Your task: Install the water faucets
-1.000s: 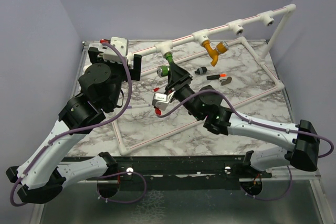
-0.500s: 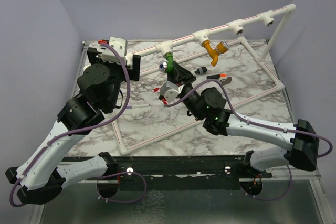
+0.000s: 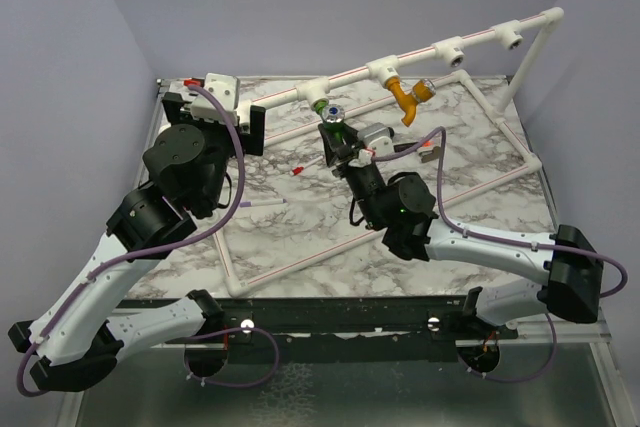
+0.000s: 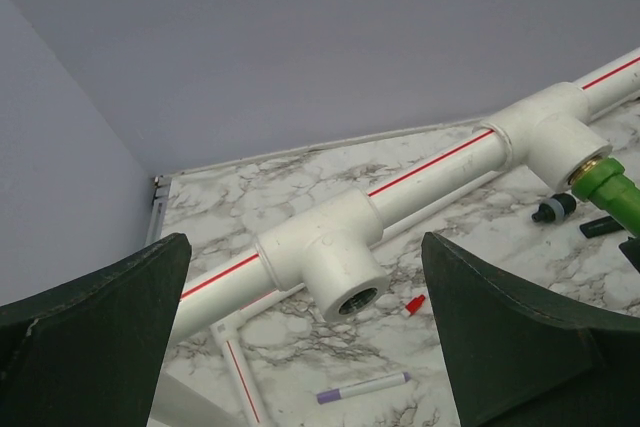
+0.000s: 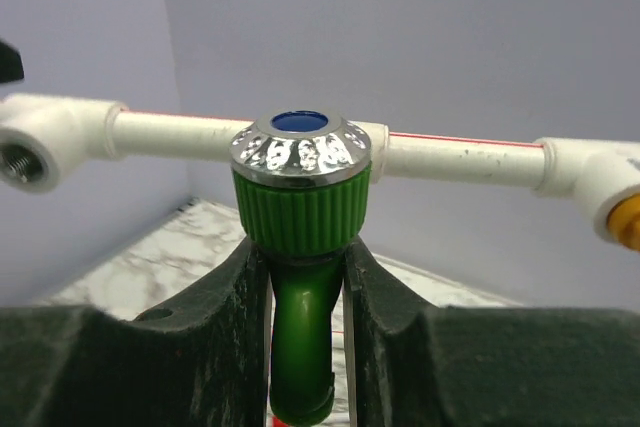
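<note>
The green faucet (image 3: 331, 119) hangs from a T-socket (image 3: 318, 92) of the white red-striped pipe, with its silvery blue-centred cap (image 5: 300, 142) turned up. My right gripper (image 3: 338, 137) is shut on the green faucet's spout (image 5: 300, 337), just under its ribbed collar. The mustard-orange faucet (image 3: 406, 97) sits in the neighbouring T-socket (image 3: 385, 70). My left gripper (image 3: 218, 117) is open and empty at the pipe's left end. An empty T-socket (image 4: 335, 267) lies between its fingers (image 4: 100, 317), untouched. The green faucet also shows at the right edge of the left wrist view (image 4: 612, 187).
The pipe frame's floor tubes (image 3: 300, 257) lie across the marble table (image 3: 480, 217). A purple pen (image 4: 362, 388), a red cap (image 4: 413, 304) and small black pieces (image 4: 553, 211) lie under the pipe. Two more empty sockets (image 3: 448, 50) sit further right on the pipe.
My right gripper has rolled with the green faucet in it. The silvery cap has swung from the lower left to pointing up. The left arm has barely moved.
</note>
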### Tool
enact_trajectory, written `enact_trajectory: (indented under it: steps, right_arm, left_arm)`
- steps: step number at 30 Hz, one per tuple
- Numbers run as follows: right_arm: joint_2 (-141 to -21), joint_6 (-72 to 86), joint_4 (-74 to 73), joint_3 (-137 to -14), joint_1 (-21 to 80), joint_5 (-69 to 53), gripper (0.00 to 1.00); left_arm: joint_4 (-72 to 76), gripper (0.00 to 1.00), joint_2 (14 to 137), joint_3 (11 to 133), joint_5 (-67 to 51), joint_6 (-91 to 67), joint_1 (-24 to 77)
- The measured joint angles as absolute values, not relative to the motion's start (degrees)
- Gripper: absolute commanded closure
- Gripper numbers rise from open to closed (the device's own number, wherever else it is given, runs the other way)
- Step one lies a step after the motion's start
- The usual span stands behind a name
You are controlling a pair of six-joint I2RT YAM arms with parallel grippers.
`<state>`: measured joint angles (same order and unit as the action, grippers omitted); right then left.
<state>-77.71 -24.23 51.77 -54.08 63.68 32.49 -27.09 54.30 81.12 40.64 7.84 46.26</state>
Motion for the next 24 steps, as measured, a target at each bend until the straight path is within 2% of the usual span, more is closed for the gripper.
enact_trajectory:
  steps: [10,24]
  right_arm:
    - [-77.89,11.62,51.18,-54.46,63.77,42.87,1.00]
    - [-75.24,71.92,27.81,-58.50,63.24,50.37,0.99]
  left_arm:
    - [-27.09,0.01,53.80,80.77,40.62,8.08,46.26]
    - [-27.07,0.01,51.24,79.46,40.60,8.47,46.26]
